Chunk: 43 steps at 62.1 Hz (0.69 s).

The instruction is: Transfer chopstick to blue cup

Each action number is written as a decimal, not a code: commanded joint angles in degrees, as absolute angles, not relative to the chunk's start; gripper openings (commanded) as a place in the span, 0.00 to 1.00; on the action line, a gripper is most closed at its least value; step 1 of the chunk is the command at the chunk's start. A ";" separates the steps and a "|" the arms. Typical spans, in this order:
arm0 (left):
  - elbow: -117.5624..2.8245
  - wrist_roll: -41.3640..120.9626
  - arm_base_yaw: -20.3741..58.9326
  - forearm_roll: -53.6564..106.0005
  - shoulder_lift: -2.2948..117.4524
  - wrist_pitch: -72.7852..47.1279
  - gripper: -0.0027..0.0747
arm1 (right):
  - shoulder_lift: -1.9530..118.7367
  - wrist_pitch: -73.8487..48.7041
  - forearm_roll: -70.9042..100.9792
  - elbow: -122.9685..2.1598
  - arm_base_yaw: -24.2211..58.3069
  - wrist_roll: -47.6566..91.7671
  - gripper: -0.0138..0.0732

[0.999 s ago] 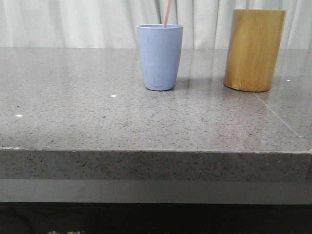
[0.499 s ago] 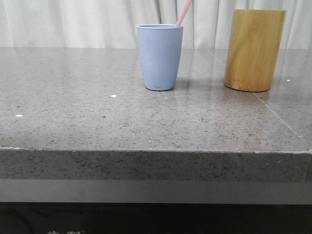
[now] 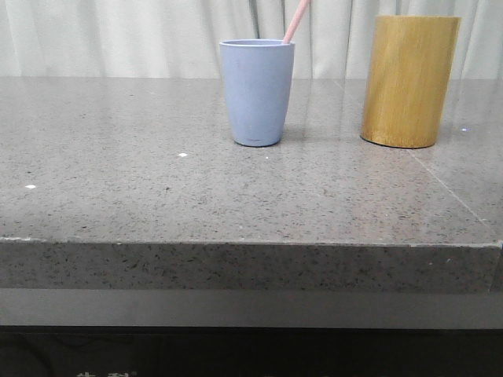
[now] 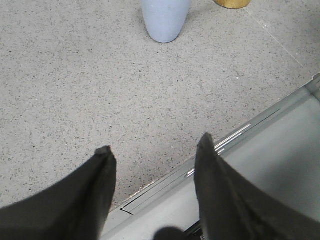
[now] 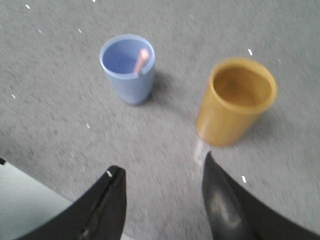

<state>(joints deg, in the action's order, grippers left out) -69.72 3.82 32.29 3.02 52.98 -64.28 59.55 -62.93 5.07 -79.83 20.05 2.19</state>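
Observation:
The light-blue cup [image 3: 258, 93] stands upright on the grey stone table, near the middle at the back. A pale pink chopstick [image 3: 295, 21] stands in it and leans against its right rim. In the right wrist view the chopstick's end [image 5: 142, 60] rests inside the blue cup [image 5: 128, 70]. My right gripper [image 5: 162, 172] is open and empty, high above the table, well back from both cups. My left gripper [image 4: 155, 149] is open and empty over the table's front edge, far from the blue cup [image 4: 165, 19]. Neither gripper shows in the front view.
A taller yellow-brown bamboo cylinder [image 3: 409, 80] stands to the right of the blue cup; it looks empty in the right wrist view [image 5: 237, 100]. The table's front edge with a metal strip [image 4: 235, 140] runs under my left gripper.
Two seconds ago the pink chopstick stood near-upright in the blue cup; it then tipped right to lean on the rim. The view shifted slightly.

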 commanded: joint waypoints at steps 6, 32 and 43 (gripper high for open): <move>-70.98 3.48 32.65 3.39 52.37 -60.17 0.51 | 50.68 -58.75 0.96 -70.79 19.57 -3.61 0.60; -70.98 3.48 32.65 3.27 52.37 -58.17 0.47 | 35.42 -46.89 1.38 -53.75 19.57 -4.74 0.52; -70.98 3.48 32.65 3.13 52.37 -57.44 0.22 | 34.72 -46.91 1.38 -52.74 19.57 -4.74 0.21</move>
